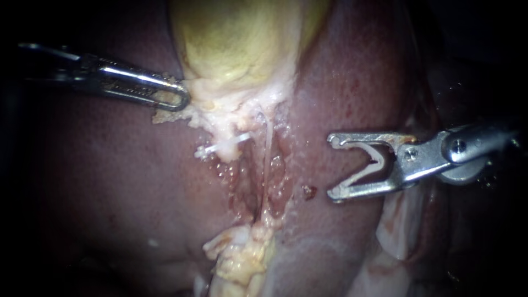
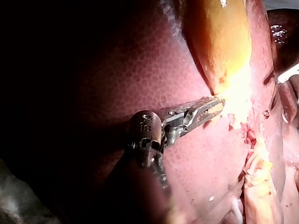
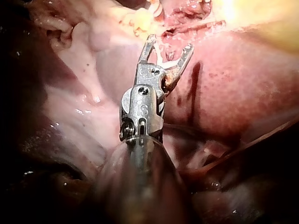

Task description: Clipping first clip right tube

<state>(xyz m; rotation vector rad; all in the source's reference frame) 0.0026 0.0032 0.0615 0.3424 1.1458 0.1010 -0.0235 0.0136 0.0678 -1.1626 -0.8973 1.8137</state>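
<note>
The right tube (image 1: 268, 146) is seen as a thin, pale strand stretched upright from the whitish neck of the gallbladder (image 1: 236, 38) down the raw cleft in the liver (image 1: 110, 181). The white V-shaped clip (image 1: 377, 163) is held between the jaws of the right instrument (image 1: 331, 166), apart from the tube, its mouth turned toward it.

A: Backdrop check, endoscope view?

B: The liver (image 1: 110, 187) fills nearly all of it. Dark red, wet sheen. Light pools in the middle, brightest on the yellow gallbladder (image 1: 236, 49), and fades to black at the left and right edges.

A: Anything of the room?

B: Can't tell. The borders are plain black (upper right corner darkest).

A: Wrist views?

B: Left wrist: hard hotspot on the gallbladder's pale rim, and the liver goes to deep shadow on the side away from it. Right wrist: strongest light at the far end. Pale glistening tissue folds (image 3: 79, 102) lie beside the liver, and the near ground is dark.
</note>
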